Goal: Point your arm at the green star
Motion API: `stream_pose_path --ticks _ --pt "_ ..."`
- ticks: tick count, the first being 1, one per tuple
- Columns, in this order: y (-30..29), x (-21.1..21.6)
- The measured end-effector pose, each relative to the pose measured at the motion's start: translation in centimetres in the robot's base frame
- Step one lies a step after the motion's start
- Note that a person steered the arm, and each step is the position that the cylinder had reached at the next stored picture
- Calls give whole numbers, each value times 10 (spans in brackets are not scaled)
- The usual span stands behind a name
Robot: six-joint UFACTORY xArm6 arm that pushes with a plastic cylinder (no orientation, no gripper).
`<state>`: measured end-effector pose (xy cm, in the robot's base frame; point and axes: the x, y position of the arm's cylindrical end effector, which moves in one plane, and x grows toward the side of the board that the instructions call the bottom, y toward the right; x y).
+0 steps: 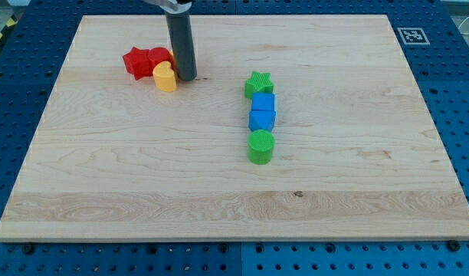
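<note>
The green star [258, 83] lies right of the board's middle, at the top of a short column of blocks. Below it are two blue blocks [263, 103] [262, 119], shapes unclear, and a green cylinder [260, 146]. My tip [186, 77] rests on the board well to the left of the star, about a hand's width away. It sits right beside a yellow block [165, 77] and close to two red blocks [137, 61] [159, 57]; contact cannot be made out.
The wooden board [357, 153] lies on a blue pegboard table [457, 92]. A black-and-white marker tag [411, 34] sits off the board's top right corner.
</note>
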<state>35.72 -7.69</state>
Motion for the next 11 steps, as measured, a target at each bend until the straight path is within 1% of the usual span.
stream_pose_path --ticks 2,4,6,7,9,11 --pt "43 5" --pt "62 -31" --pt "101 -35" --pt "120 -33" --pt "158 -11" --pt "163 16"
